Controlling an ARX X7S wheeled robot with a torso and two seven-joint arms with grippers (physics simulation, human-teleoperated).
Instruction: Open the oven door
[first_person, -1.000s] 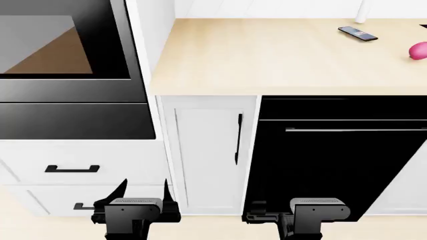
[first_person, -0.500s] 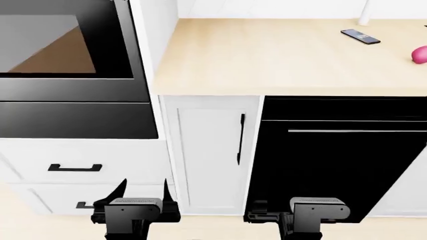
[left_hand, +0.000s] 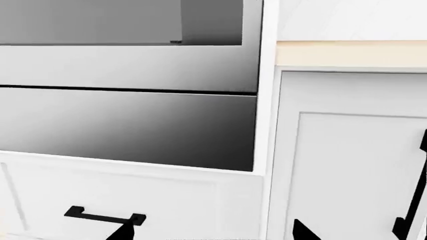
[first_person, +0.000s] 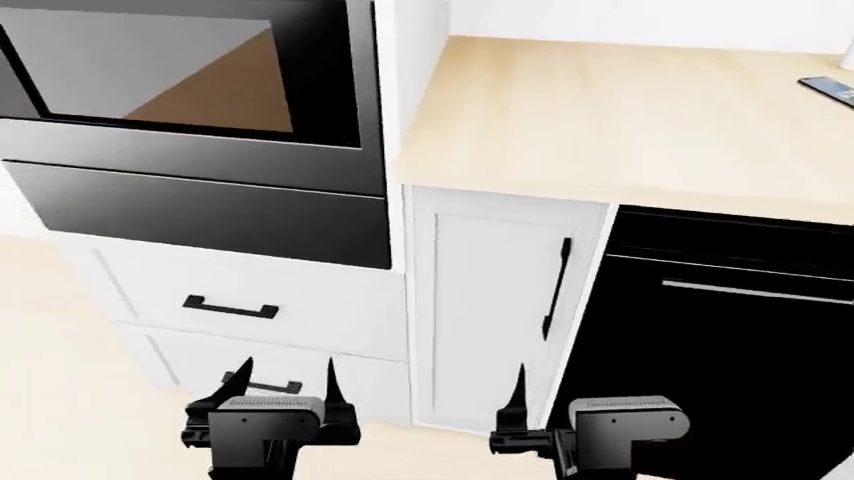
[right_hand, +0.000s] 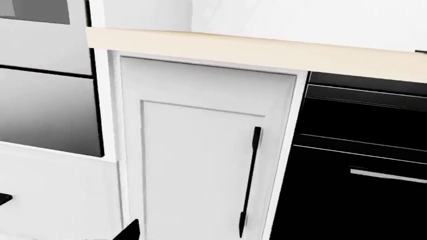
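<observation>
Our left hand (first_person: 286, 385) hangs low at the near edge of the head view, its two dark fingers spread apart and grasping nothing. Our right hand (first_person: 534, 395) sits beside it, well apart from it; only one finger tip shows clearly there, and in its own wrist view a single dark tip, so we cannot tell whether it is released or clenched.

Just beyond the left hand are two white drawer fronts, the upper drawer (first_person: 240, 300) carrying a short black handle (first_person: 231, 308), the lower one partly hidden behind the fingers. Ahead of the right hand stands a narrow white cabinet door (first_person: 487, 310) with a tall black handle (first_person: 557, 288) along its right side. Right of that is a plain black appliance panel (first_person: 727, 350) with a thin silver handle (first_person: 758, 291).

Above the drawers sits a glossy black plain panel (first_person: 214, 215), and above that the oven door (first_person: 187, 75), closed, its large window reflecting a brown and grey interior. It lies up and to the left of both hands, well apart from them; its top edge is cut off by the frame. In the left wrist view the door's lower edge (left_hand: 127, 67) shows as a grey sheen.

To the right of the oven, a pale wooden countertop (first_person: 614, 120) runs over the cabinet and the black appliance, with a small dark flat object (first_person: 830, 90) at the far right edge.
</observation>
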